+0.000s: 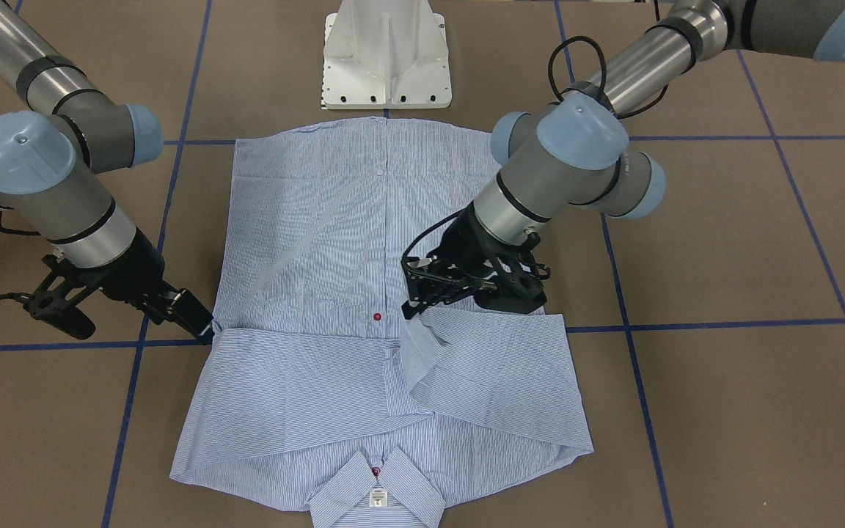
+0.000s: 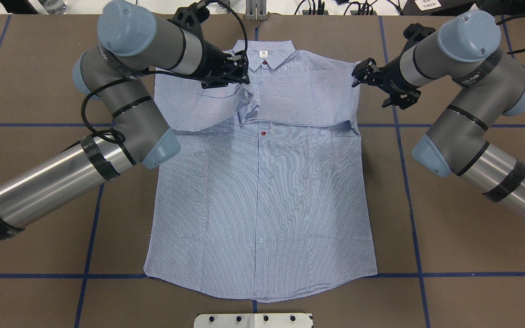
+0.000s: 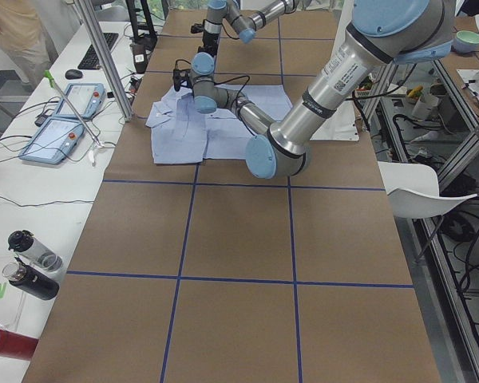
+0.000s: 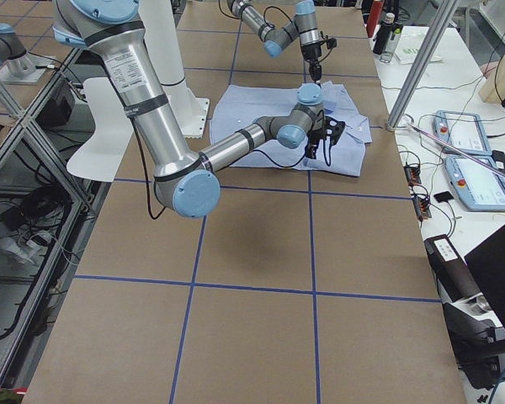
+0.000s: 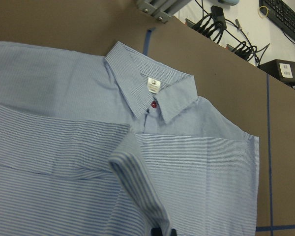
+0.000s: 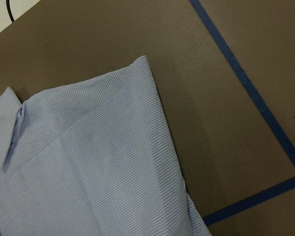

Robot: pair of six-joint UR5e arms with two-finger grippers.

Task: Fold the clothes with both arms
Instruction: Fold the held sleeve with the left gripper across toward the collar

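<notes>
1. Brown paper covers the counter (image 2: 39, 296), crossed by blue tape lines (image 1: 723, 323). We see a white pedestal base (image 1: 386, 59) at the robot's edge.
2. We find the shirt (image 2: 262, 191) lying front up in the middle of the counter, body flat. Its hem is toward the base and its collar (image 2: 280, 50) toward the far edge. A small white neck label (image 5: 153, 86) shows inside the collar.
3. Both sleeves are folded in across the chest. The left sleeve (image 2: 198, 107) comes in from the robot's left and the right sleeve (image 2: 308, 100) from its right. They meet near the button line, just on the collar side of a red button (image 2: 263, 133).
4. The left gripper (image 1: 414, 308) sits well above the middle of the chest. Its fingers look narrow, pinching the cuff (image 5: 137, 182) of the left sleeve, which stands up bunched off the fabric below.
5. The right gripper (image 2: 357, 75) is at the outer edge of the shirt's right shoulder, by the sleeve fold. Its fingers look spread and we see nothing between them. Its wrist view shows part of the collar, the shoulder corner and bare counter beside it.
</notes>
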